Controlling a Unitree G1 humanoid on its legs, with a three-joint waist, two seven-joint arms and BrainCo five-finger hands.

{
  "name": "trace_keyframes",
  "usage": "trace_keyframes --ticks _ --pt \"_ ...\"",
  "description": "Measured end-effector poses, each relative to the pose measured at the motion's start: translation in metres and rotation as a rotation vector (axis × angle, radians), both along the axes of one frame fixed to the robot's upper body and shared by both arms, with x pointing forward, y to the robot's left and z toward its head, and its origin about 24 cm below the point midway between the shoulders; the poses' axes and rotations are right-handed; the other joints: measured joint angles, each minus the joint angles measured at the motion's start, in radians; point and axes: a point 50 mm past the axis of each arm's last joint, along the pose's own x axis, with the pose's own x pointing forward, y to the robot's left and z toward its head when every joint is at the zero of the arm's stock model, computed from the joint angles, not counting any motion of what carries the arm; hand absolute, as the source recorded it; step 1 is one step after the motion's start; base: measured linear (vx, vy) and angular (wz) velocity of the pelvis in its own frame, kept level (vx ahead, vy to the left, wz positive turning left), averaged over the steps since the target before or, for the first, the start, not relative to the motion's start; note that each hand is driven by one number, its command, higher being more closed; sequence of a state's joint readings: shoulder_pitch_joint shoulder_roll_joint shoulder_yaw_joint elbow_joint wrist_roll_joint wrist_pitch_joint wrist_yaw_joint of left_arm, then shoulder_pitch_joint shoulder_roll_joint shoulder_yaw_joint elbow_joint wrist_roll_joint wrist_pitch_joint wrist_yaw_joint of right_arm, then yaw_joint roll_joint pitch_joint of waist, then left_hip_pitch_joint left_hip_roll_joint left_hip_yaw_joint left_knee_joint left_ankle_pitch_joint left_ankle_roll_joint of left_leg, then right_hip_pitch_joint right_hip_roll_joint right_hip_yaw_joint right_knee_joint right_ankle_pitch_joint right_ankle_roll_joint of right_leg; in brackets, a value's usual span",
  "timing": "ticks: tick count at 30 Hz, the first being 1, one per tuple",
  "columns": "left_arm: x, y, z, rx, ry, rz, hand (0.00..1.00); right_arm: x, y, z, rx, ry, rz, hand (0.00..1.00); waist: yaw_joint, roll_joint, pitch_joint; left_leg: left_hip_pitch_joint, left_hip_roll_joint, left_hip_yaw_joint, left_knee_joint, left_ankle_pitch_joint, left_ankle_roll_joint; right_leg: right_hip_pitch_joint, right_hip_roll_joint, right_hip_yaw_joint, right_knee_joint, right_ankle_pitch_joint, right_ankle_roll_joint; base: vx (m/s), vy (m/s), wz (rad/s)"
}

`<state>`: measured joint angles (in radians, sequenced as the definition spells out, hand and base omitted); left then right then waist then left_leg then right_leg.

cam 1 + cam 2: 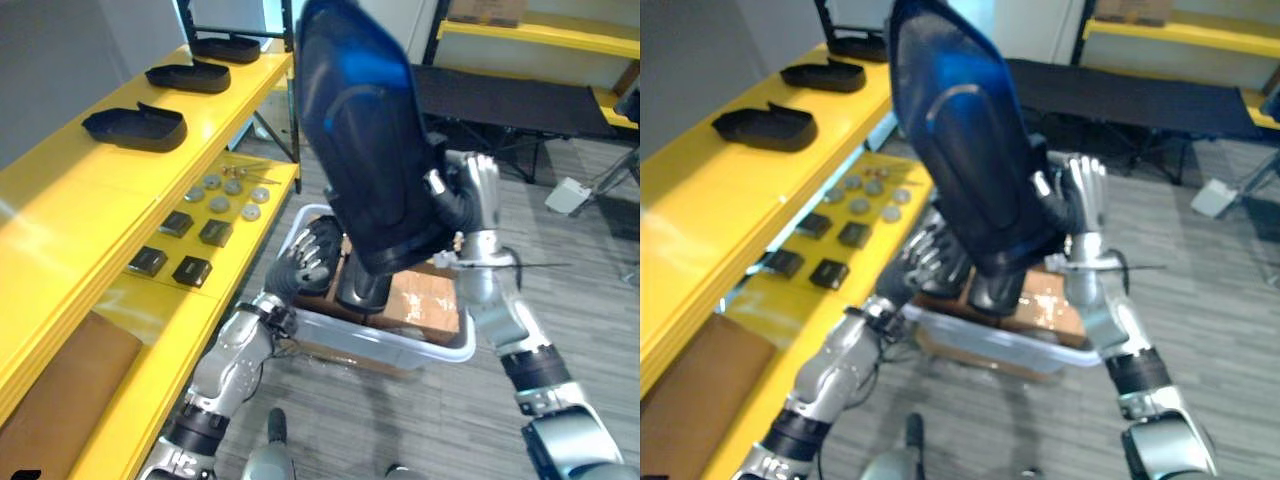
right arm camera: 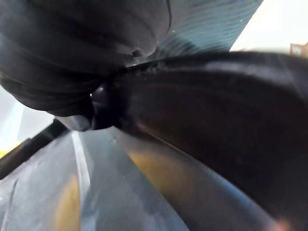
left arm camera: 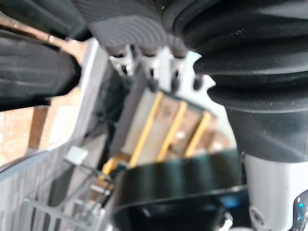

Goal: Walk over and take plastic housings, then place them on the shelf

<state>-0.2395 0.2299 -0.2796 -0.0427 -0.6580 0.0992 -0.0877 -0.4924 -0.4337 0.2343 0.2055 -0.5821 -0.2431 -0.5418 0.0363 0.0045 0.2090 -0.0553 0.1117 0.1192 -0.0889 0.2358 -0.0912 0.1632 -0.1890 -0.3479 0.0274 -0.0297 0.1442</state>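
Where the big glossy blue-black plastic housing (image 1: pixel 365 130) is: in the left eye view, held high over the bin, upright with a slight tilt, between the two hands.
Right hand (image 1: pixel 478 190): same view, clasping the big housing's right edge, thumb on the front face, fingers behind.
Left hand (image 1: pixel 312 256): same view, just under the big housing's lower left end, spread open and holding nothing.
White plastic bin (image 1: pixel 450 352): same view, on the grey plank floor (image 1: pixel 580 300) just beside the shelf. A brown cardboard piece (image 1: pixel 425 300) and a second dark housing (image 1: pixel 362 290) lie in it.
Yellow metal shelf (image 1: pixel 700 210): in the right eye view, along the robot's left. Three shallow black housing shells (image 1: pixel 762 127) sit in a row on its upper board.
Lower board: same view, small black square blocks (image 1: pixel 830 272) and grey round discs (image 1: pixel 872 188), each lying apart from the next.
Black cot-like table (image 1: pixel 1140 100): same view, well behind the bin.
Fingers (image 3: pixel 149 72): in the left wrist view, the left hand's are spread in a row, gripping nothing, with the bin's wall past them.
Cover: in the right wrist view, the big housing's glossy surface lies right against the right hand's dark ribbed cover.
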Motion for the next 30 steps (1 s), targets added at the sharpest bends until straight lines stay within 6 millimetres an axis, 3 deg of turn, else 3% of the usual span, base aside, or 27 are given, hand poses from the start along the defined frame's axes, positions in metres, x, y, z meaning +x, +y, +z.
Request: trace_keyframes --ticks 5,14,15,30 --pt "-0.002 -0.013 0.001 0.008 -0.01 -0.051 0.0 0.001 0.017 -0.024 -0.008 0.111 0.055 1.0 0.004 -0.007 -0.005 0.0 -0.001 -0.002 0.0 -0.003 0.004 0.006 0.001 -0.001 -0.007 0.0 0.0 0.0 0.0 0.0" --pt "0.001 -0.012 -0.008 0.022 0.024 -0.011 0.0 0.001 0.035 -0.054 0.002 0.243 0.098 1.0 0.008 -0.035 -0.026 0.0 -0.003 -0.005 0.0 -0.002 0.002 0.016 0.002 -0.004 -0.018 0.001 0.001 0.0 0.0 0.0" --pt "0.001 -0.013 -0.009 0.025 0.028 -0.008 1.0 0.002 0.035 -0.056 0.005 0.25 0.097 1.0 0.008 -0.035 -0.027 0.0 -0.003 -0.006 0.0 -0.002 0.003 0.016 0.002 -0.004 -0.018 0.001 0.001 0.0 0.0 0.0" --pt "0.005 0.0 -0.015 0.102 0.023 0.23 1.0 -0.014 0.051 -0.083 0.17 0.33 0.121 1.0 0.008 -0.049 -0.06 0.0 0.001 -0.016 0.0 -0.009 0.002 0.018 0.007 -0.005 -0.022 0.0 0.0 0.0 0.0 0.0"
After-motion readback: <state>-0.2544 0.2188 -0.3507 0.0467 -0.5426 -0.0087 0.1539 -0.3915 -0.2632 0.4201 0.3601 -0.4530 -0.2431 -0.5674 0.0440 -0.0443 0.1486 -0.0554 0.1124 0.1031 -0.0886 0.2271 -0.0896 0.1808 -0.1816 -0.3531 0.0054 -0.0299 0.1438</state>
